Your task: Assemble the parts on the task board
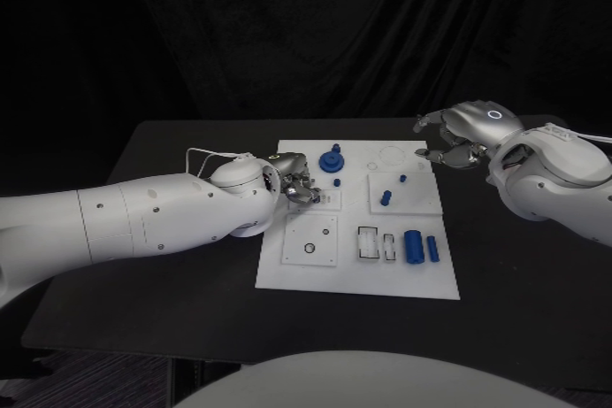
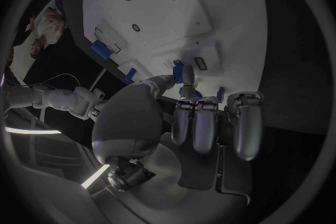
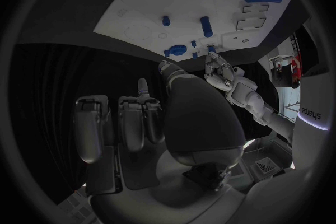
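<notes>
The white task board (image 1: pixel 357 280) lies mid-table. My left hand (image 1: pixel 294 180) hovers over its upper left part, fingers curled downward. In the left wrist view, that hand (image 2: pixel 175 123) pinches a small blue part (image 2: pixel 178 71) between thumb and fingers, partly hidden by them. My right hand (image 1: pixel 453 142) hangs over the board's far right corner, holding nothing, its fingers loosely apart. A blue round piece with a peg (image 1: pixel 332 160) stands near the far edge. Small blue pegs (image 1: pixel 386 196) stand on the right-hand plate. Two blue cylinders (image 1: pixel 415 246) lie at the near right.
A square plate with a round hole (image 1: pixel 310 240) sits at the board's near left, with empty rectangular slots (image 1: pixel 369 242) beside the cylinders. Black table (image 1: pixel 510 275) surrounds the board on every side. The right wrist view shows the board (image 3: pixel 154 5) and my left hand (image 3: pixel 223 74).
</notes>
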{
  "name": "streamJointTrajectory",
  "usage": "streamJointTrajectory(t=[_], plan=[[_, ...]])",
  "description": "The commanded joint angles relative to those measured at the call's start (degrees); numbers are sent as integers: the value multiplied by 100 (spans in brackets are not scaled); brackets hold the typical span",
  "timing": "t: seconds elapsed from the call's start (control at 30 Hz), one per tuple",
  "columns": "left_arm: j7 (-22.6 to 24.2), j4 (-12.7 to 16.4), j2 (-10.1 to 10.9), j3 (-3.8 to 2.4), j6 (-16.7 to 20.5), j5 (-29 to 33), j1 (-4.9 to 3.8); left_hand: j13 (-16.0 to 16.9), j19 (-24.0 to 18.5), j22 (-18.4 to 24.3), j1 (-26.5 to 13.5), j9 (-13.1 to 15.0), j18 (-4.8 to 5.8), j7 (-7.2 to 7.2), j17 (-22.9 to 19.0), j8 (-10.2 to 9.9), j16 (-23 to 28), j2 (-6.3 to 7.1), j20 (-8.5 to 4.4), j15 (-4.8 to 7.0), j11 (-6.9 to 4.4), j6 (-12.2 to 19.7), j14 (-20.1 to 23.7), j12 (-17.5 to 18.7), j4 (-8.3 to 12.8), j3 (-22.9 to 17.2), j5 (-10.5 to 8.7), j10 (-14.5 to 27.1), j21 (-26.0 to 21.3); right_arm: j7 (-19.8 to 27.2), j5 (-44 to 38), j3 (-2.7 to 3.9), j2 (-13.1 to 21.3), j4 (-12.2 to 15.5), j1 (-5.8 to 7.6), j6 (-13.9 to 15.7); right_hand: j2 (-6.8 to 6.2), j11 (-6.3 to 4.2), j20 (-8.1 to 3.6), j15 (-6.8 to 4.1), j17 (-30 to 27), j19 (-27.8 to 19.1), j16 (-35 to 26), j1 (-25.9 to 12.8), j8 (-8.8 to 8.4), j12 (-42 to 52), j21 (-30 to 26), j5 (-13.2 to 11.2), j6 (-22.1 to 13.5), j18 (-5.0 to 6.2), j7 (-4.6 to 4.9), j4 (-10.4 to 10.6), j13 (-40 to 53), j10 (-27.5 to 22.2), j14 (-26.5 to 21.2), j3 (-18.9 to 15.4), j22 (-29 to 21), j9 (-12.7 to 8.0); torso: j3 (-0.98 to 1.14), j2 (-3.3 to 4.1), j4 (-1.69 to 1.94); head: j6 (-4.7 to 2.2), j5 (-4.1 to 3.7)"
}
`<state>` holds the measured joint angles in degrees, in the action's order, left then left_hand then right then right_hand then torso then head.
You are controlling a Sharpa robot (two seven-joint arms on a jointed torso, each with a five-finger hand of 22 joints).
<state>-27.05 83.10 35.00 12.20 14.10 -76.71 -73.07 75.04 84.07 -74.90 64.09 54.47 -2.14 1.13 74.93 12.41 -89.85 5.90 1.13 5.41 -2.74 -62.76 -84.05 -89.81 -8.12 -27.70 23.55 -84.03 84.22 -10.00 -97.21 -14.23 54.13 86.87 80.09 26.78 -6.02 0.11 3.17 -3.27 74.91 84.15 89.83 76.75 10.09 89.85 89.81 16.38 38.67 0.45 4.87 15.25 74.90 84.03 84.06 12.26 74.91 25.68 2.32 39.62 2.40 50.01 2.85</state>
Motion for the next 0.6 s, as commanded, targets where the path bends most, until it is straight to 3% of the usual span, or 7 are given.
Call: streamJointTrajectory(t=[0.03,0.6], plan=[[28,-12,-22,-5,-113,-21,12,1496,98,-822,2,-5,-3,-8,1507,-20,-15,-27,-27,30,-27,-8,-595,-19,239,-209,20,-597,1,-111,-37,4,-1,-2,-13,0,38,-30,-10,-20,1509,585,17,19,21,15,19,-8,55,-45,-3,-51,1510,597,594,0,1509,1,-3,-1,-1,-1,8],[141,-74,-53,-5,-36,-21,19,1496,86,-804,-2,-10,-8,-10,1507,-31,-15,-36,-29,31,-27,-4,-595,-19,237,-215,16,-597,-15,-111,-36,4,10,2,-16,0,38,-30,-10,-20,1509,585,17,19,21,15,19,-8,55,-45,-3,-51,1510,597,594,0,1509,1,-2,-3,1,-1,-6]])
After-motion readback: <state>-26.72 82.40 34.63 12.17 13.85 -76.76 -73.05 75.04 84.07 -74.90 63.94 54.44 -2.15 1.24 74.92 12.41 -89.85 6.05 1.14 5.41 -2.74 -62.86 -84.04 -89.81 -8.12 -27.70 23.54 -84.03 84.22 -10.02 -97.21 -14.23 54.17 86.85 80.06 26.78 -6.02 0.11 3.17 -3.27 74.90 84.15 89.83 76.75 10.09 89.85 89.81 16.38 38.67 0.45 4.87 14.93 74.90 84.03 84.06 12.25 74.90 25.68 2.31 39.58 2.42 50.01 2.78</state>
